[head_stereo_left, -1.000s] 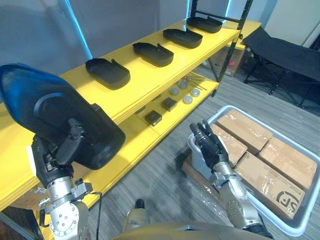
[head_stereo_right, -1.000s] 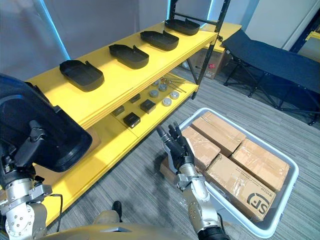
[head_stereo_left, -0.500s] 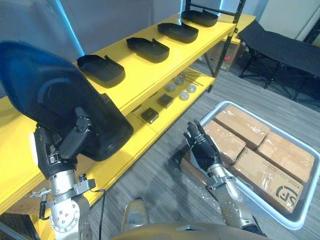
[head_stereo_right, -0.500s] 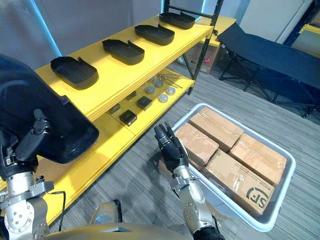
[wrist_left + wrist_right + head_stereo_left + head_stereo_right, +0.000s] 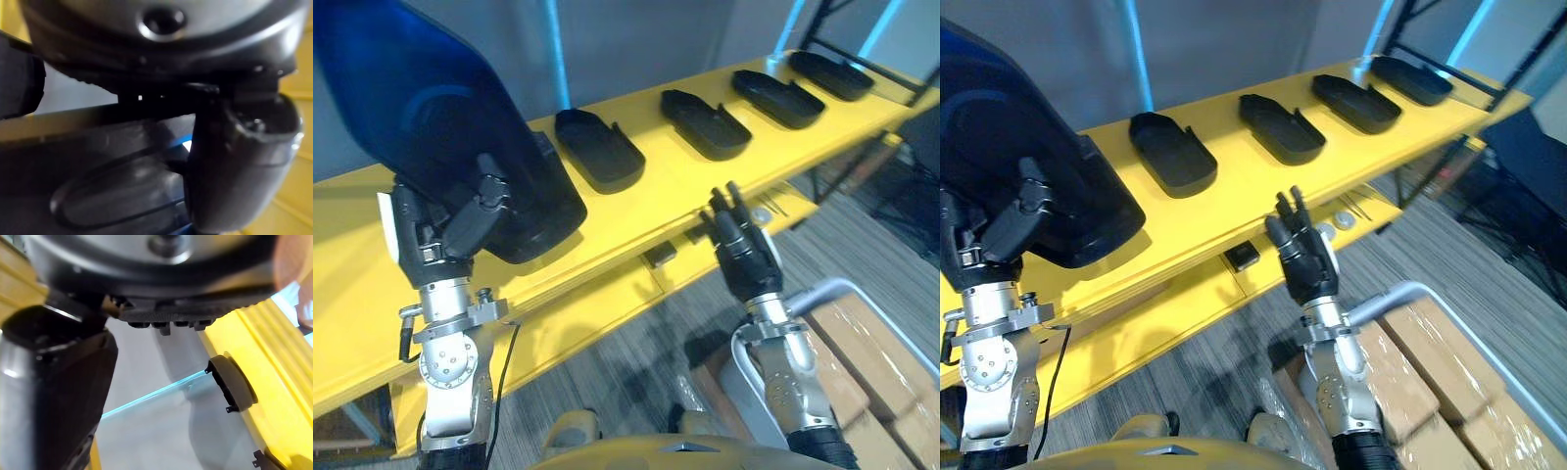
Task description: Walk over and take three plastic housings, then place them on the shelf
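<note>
The left hand (image 5: 445, 230) is gripping a black plastic housing (image 5: 440, 127) by its lower edge, fingers and thumb curled round it. It is holding the piece raised over the near end of the yellow shelf (image 5: 636, 215), probably to fill the free spot beside the four housings (image 5: 599, 147) lying hollow side up in a row. The right hand (image 5: 744, 259) is hanging empty, fingers straight. A grey bin (image 5: 1391, 294) is carrying cardboard boxes (image 5: 1440, 333).

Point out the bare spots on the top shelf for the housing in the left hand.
Widest bare patch: the top shelf end left of the nearest resting housing, by the held housing in the left hand. A bare strip runs along the front edge. Between the four resting housings the gaps are narrow.
</note>
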Robot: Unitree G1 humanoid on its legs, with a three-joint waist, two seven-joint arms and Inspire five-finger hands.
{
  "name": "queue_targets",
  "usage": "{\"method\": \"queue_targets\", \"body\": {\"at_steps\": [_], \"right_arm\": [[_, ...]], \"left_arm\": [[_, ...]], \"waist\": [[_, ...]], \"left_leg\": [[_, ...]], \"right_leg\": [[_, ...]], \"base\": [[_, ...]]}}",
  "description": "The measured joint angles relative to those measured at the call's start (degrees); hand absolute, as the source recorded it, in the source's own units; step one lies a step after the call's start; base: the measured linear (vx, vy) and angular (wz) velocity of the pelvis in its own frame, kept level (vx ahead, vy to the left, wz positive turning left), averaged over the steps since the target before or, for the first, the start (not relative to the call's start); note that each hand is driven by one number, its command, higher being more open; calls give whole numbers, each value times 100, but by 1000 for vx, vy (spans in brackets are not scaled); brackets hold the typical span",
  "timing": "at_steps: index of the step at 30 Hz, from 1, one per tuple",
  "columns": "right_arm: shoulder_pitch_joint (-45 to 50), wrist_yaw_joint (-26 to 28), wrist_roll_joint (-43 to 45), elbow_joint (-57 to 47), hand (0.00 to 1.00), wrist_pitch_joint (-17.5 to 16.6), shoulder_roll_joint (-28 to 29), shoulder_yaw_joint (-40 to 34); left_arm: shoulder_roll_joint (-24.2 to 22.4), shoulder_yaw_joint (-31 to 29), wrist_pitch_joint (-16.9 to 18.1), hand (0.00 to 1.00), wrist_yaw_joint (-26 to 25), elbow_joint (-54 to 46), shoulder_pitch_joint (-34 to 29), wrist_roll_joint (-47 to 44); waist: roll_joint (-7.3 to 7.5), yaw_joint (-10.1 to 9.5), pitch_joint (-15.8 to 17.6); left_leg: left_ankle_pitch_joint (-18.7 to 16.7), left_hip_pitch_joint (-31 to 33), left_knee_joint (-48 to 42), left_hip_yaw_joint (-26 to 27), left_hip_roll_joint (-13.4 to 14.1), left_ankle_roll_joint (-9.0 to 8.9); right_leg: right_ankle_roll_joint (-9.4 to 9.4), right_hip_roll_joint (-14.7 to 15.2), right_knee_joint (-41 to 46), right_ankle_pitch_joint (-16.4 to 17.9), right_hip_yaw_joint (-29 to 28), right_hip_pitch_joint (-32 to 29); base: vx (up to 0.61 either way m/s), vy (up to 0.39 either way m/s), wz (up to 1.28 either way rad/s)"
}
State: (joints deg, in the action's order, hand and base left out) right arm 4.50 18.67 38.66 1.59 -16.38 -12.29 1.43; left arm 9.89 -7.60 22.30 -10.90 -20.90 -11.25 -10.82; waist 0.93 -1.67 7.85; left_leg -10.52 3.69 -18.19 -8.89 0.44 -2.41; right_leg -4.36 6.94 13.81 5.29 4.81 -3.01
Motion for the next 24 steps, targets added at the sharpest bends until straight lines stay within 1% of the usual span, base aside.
{"method": "queue_targets", "body": {"at_steps": [2,3,4,5,6,7,8,9,10,12,14,17,19,21,23,24], "right_arm": [[-141,6,64,-1,100,44,-139,-15],[-189,22,116,-4,100,82,-136,-26],[-179,50,114,-29,100,92,-123,-43],[-159,66,110,-44,100,98,-120,-54],[-92,66,95,-111,100,130,-94,-86],[-13,55,8,-216,100,130,-42,-110],[16,49,-26,-261,100,130,-14,-113],[62,-21,-202,-377,100,123,29,-128],[93,-119,-462,-510,100,73,83,-153],[105,-209,-673,-635,100,-30,172,-193],[94,-280,-697,-698,100,-178,250,-200],[81,-277,-687,-835,100,-301,382,-163],[77,-261,-681,-1015,100,-336,411,6],[41,-221,-683,-1156,100,-450,408,282],[-87,-165,-683,-1156,100,-536,408,582],[-180,-164,-688,-1157,100,-549,410,760]], "left_arm": [[-2,47,0,0,9,-32,-41,25],[-2,59,0,0,38,-56,-39,40],[-2,88,1,0,63,-88,-40,37],[-2,105,1,0,87,-105,-39,27],[-7,108,4,0,164,-141,-39,23],[-9,105,24,0,240,-177,-38,4],[-11,108,40,0,282,-190,-34,-16],[-28,116,121,0,359,-223,-23,-27],[-64,128,228,0,386,-309,-14,-27],[-97,166,320,0,394,-481,-5,-29],[-97,228,385,0,418,-687,-5,-29],[-97,226,402,0,432,-902,-12,-19],[-97,221,408,0,408,-929,-62,-9],[-105,206,406,0,387,-945,-175,-10],[-137,202,405,0,378,-972,-341,-12],[-195,201,405,0,383,-973,-436,-12]], "waist": [[-86,-76,-39],[-93,-104,-48],[-92,-85,-49],[-92,-78,-50],[-92,-64,-50],[-93,-17,-50],[-94,15,-50],[-106,37,-58],[-109,32,-61],[-109,33,-60],[-110,21,-61],[-148,24,-86],[-197,38,-119],[-242,38,-159],[-259,33,-171],[-263,32,-189]], "left_leg": [[-43,-8,64,-37,170,-73],[-25,-25,144,-37,224,-105],[32,-34,235,-33,234,-161],[74,-32,278,-12,232,-180],[183,-20,358,172,251,-189],[290,25,378,513,236,-153],[337,37,387,687,229,-140],[426,5,488,930,224,-87],[512,-40,674,952,208,-75],[632,-94,908,899,183,-85],[777,-215,1138,879,161,-81],[861,-289,1315,873,154,-61],[911,-297,1426,870,149,-69],[948,-293,1514,854,127,-67],[1028,-272,1558,781,131,-59],[1108,-211,1560,669,129,-86]], "right_leg": [[82,-165,-311,-59,149,181],[113,-234,-404,-79,218,252],[114,-249,-463,-78,301,305],[116,-239,-517,-79,348,340],[120,-189,-603,-77,456,408],[121,-127,-683,-76,614,492],[121,-100,-714,-76,685,535],[129,-64,-713,-71,794,571],[147,-50,-713,-59,835,574],[165,-31,-713,-48,943,577],[178,-9,-712,-40,1019,649],[209,-7,-712,-7,1054,711],[213,-11,-728,7,1067,705],[183,-55,-791,-13,1083,707],[168,-84,-800,-27,1153,706],[156,-92,-799,-35,1274,706]], "base": [[185,-118,27],[137,-147,30],[96,-94,33],[94,-83,42],[53,-32,54],[41,-23,60],[19,-14,65],[5,-2,54],[-6,-1,47],[-19,-1,36],[-38,-1,31],[-115,-8,12],[-124,-7,6],[-103,-15,6],[-65,-39,22],[-42,-33,48]]}}
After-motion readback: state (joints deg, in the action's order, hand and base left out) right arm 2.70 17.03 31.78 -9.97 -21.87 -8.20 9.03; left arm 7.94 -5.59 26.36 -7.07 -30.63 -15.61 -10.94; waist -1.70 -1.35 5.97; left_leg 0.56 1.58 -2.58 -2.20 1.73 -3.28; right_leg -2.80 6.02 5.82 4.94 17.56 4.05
